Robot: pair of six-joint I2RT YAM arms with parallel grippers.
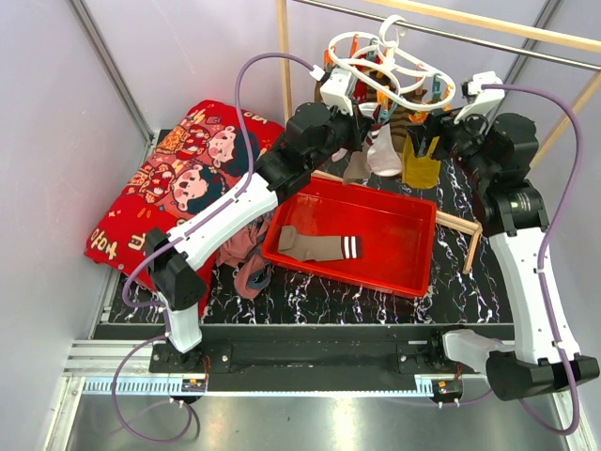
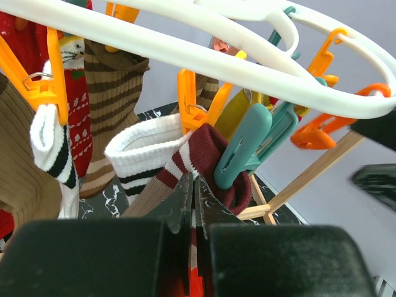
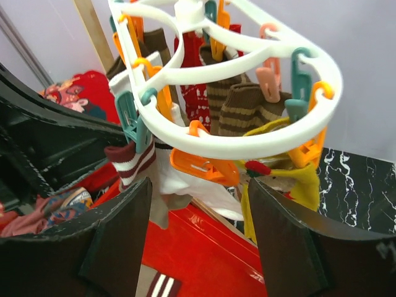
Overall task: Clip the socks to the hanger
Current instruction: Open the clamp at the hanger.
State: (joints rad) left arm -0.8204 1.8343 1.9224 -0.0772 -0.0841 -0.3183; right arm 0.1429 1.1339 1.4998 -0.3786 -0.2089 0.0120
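Note:
The white oval hanger (image 1: 390, 70) hangs at the back, with orange and teal pegs and several socks clipped on. It also shows in the left wrist view (image 2: 247, 62) and the right wrist view (image 3: 247, 145). My left gripper (image 2: 193, 185) is shut on a taupe sock with a maroon-and-white striped cuff (image 2: 207, 151). It holds the cuff up against a teal peg (image 2: 244, 148), whose tip sits on the cuff. My right gripper (image 3: 198, 210) is open and empty, just below the hanger's near rim. Another taupe sock (image 1: 319, 246) lies in the red tray (image 1: 413, 277).
A red cartoon-print cushion (image 1: 188, 169) lies at the left. A mauve cloth bundle (image 1: 246, 268) sits beside the tray's left edge. Wooden poles (image 1: 282, 56) frame the hanger, and a wooden bar (image 1: 455, 224) lies behind the tray. A yellow sock (image 1: 420, 169) hangs at the right.

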